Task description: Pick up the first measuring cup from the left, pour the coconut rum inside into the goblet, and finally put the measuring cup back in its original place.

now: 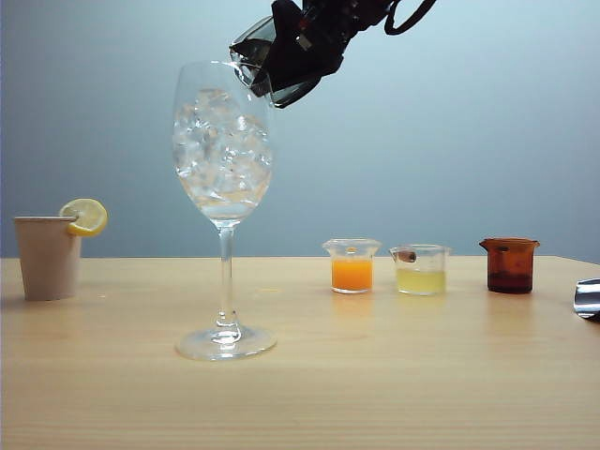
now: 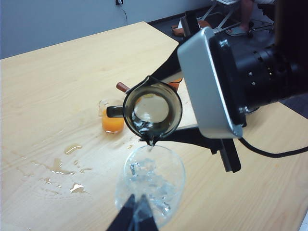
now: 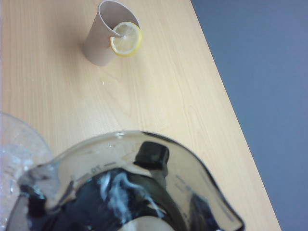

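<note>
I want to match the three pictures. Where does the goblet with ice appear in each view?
Exterior view: the goblet stands left of centre on the table, under the tilted measuring cup that the right gripper holds.
Left wrist view: seen from above, low in the picture, below the cup's spout.
Right wrist view: only a part of its rim and ice shows at the picture's edge.
Shared landmark: the measuring cup.
</note>
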